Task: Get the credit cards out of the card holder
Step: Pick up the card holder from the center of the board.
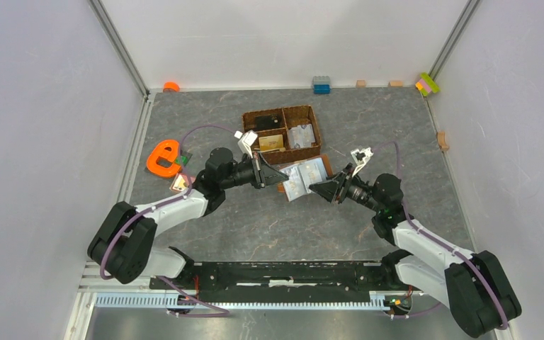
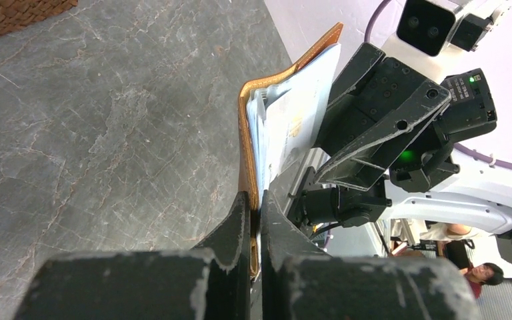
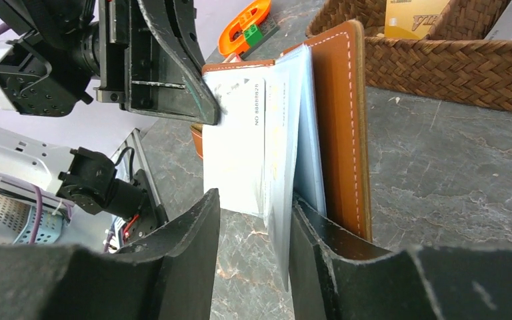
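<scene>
The brown card holder (image 1: pixel 304 177) stands open between both arms, its pale inside showing. My left gripper (image 1: pixel 283 178) is shut on its brown edge (image 2: pixel 245 153), seen close in the left wrist view with the jaws (image 2: pixel 254 213) pinched together. Pale credit cards (image 2: pixel 293 127) stick out of its pockets. My right gripper (image 3: pixel 253 213) is open, its fingers on either side of a white card (image 3: pixel 237 140) and a thin pale leaf. The brown cover (image 3: pixel 340 120) stands outside the right finger. A gold card (image 1: pixel 272 142) and a grey one (image 1: pixel 302 134) lie in the basket.
A brown woven basket (image 1: pixel 281 117) with compartments sits just behind the card holder, its wall (image 3: pixel 453 67) close by in the right wrist view. An orange tool (image 1: pixel 163 157) lies at the left. Small blocks (image 1: pixel 321 85) line the back wall.
</scene>
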{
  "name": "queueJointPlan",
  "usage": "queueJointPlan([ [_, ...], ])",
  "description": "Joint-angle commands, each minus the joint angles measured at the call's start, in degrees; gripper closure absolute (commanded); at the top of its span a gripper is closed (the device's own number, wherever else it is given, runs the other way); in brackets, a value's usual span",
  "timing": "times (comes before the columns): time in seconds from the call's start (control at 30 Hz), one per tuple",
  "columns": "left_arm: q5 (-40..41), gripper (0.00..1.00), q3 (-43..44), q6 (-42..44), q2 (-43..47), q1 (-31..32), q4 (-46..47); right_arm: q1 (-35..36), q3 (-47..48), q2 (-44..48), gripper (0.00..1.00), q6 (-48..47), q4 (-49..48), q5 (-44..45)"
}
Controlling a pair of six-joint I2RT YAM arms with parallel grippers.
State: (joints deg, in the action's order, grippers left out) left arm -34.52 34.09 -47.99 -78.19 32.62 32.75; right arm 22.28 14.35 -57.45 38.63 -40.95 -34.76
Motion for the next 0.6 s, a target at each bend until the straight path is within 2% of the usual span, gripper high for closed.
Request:
queueJointPlan([
  [0.0,0.5,0.98,0.0,2.6,2.6,0.1,1.0,0.1,2.7,1.5,0.55,-3.0,2.2,2.4],
  [0.1,0.5,0.98,0.0,2.7,2.6,0.1,1.0,0.1,2.7,2.0,0.6,-3.4,3.0,2.9],
  [0.3,0.2,0.98,0.2,2.7,2.5,0.1,0.9,0.1,3.8,-0.7,0.89,-2.8,3.4,1.3],
  [0.4,2.8,0.97,0.6,3.6,2.6,0.0,-2.5,0.1,3.7,-1.5,1.0,-1.9,2.8,0.7],
  [0.47,8.5,0.91,1.9,5.6,2.9,-0.3,-9.8,0.0,3.5,-1.4,1.0,-1.4,2.5,0.7],
  [0.57,16.4,0.75,4.7,7.5,2.0,-1.2,-21.1,0.0,3.3,-1.5,1.0,-1.0,2.3,0.9],
])
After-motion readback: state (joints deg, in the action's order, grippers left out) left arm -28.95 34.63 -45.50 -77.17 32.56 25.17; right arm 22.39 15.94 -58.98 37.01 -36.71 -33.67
